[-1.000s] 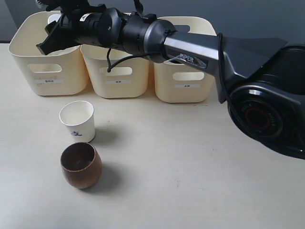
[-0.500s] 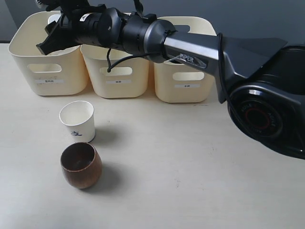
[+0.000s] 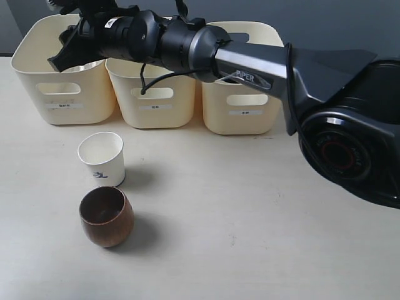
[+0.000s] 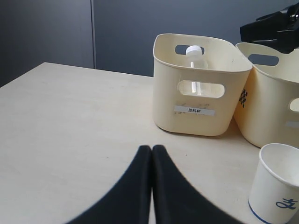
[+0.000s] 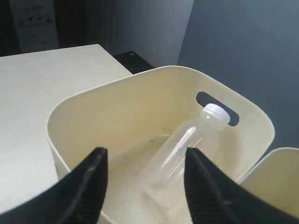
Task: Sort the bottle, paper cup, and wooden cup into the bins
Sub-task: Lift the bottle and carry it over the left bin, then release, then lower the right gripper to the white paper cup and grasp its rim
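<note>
A: How does the right tool (image 5: pixel 142 184) stand?

B: Its fingers are spread wide apart, with nothing between them. It hangs over the leftmost bin (image 3: pixel 62 94), reaching across from the right side in the exterior view.

A: And the bottle (image 5: pixel 180 151)?

B: Inside that same bin, leaning against the far wall, its white cap up near the handle cut-out. It lies below and between the spread fingers, apart from them. The left wrist view shows the cap poking above the rim and the clear body through the front cut-out.

A: The left tool (image 4: pixel 152 151)?

B: Fingers pressed together, gripping nothing, low over the bare tabletop (image 4: pixel 70 121), well short of the bins.

A: Where are the cups?

B: Both stand upright on the tabletop in front of the bins. The paper cup (image 3: pixel 101 159) is nearer the bins, blue mark facing the camera. The wooden cup (image 3: pixel 106 216) is just beside it on the near side; I cannot tell whether they touch. Neither tool touches either one. In the left wrist view the paper cup sits near the closed tool, off to one side.

A: The other bins?

B: The middle bin (image 3: pixel 155 100) and the right bin (image 3: pixel 244 106) stand in a row with the first, sides touching or nearly so. The arm hides most of their insides, so I cannot tell what they hold.
</note>
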{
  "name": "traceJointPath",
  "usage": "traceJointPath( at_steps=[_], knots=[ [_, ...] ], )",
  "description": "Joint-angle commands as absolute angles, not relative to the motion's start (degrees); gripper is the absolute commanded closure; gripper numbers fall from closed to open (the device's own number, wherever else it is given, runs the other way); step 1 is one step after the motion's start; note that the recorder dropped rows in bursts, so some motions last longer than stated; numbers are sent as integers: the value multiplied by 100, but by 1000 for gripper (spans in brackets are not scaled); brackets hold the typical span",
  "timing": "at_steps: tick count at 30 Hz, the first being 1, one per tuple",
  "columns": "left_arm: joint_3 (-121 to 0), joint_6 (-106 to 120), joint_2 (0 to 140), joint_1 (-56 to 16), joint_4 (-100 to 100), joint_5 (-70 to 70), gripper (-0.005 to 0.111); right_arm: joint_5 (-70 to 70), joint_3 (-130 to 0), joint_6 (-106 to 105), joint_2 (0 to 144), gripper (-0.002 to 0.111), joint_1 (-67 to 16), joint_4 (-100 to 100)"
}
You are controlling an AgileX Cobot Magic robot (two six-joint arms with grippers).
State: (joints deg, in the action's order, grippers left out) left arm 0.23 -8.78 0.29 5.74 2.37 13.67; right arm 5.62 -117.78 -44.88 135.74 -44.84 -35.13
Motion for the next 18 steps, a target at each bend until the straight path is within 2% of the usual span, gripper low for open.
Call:
traceJointPath(
  at_steps=[1,8,18],
  knots=[
    [0,-887,0,554,243,1324,107,1430,-11798,-4476,13352,59,-4449,-3470],
    [0,-887,0,554,243,1324,107,3603,-11798,-4486,12787,59,-4470,-3140],
    [0,-887,0,554,243,1324,107,5501,-11798,-4155,12655,59,-4509,-2609]
  ],
)
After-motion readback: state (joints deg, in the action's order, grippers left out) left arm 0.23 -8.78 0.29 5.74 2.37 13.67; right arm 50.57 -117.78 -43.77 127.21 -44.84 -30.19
